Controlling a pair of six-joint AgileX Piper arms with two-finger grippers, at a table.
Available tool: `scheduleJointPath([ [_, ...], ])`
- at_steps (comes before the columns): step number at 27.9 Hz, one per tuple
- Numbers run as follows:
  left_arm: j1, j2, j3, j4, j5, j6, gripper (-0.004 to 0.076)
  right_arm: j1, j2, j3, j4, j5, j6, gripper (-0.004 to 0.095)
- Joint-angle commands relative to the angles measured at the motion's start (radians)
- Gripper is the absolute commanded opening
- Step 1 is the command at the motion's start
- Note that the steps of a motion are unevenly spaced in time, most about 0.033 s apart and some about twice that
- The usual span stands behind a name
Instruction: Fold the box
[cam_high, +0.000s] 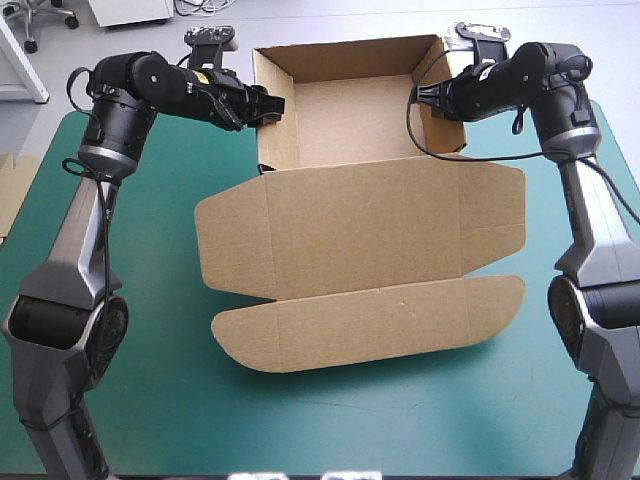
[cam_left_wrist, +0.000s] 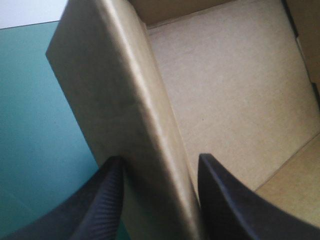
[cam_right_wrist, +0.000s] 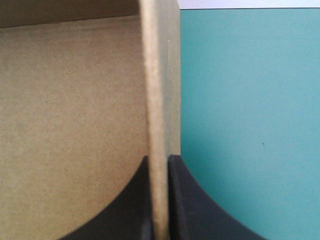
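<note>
The brown box (cam_high: 365, 225) lies mid-table as an open tray (cam_high: 350, 115) at the far side, with its lid and front flap flat toward the near edge. My left gripper (cam_high: 272, 105) straddles the tray's left wall. In the left wrist view that thick doubled wall (cam_left_wrist: 130, 115) fills the gap between the black fingers (cam_left_wrist: 159, 167), one outside and one inside the tray. My right gripper (cam_high: 432, 95) is at the tray's right wall. In the right wrist view its fingers (cam_right_wrist: 159, 167) are all but shut, pinching the thin wall (cam_right_wrist: 159, 90).
The teal-green cover (cam_high: 170, 400) is bare around the box at the front and both sides. A strip of more brown board (cam_high: 12, 190) shows at the table's left edge. The lid's side flaps (cam_high: 495, 215) stick out to the left and right.
</note>
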Motion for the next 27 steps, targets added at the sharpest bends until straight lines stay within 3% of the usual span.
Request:
scheduleJointPath([
  [1, -0.007, -0.049, -0.026, 0.035, -0.001, -0.027, 0.034, 0.015, -0.064, -0.031, 0.091, -0.059, 0.024, -0.0011],
  [5, -0.011, -0.041, -0.038, 0.097, 0.025, -0.046, 0.034, 0.033, -0.062, -0.031, 0.077, -0.041, 0.029, -0.0011],
  [10, -0.029, -0.021, -0.058, 0.151, 0.103, -0.053, 0.0337, 0.075, -0.062, -0.031, -0.029, -0.022, 0.049, -0.0001],
  [18, -0.056, 0.001, -0.056, 0.195, 0.103, -0.065, 0.0337, 0.114, -0.011, -0.031, -0.091, 0.084, 0.065, 0.0004],
  [27, -0.056, 0.067, -0.049, 0.22, 0.104, -0.081, 0.0295, 0.114, 0.024, -0.03, -0.124, 0.086, 0.065, 0.0004],
])
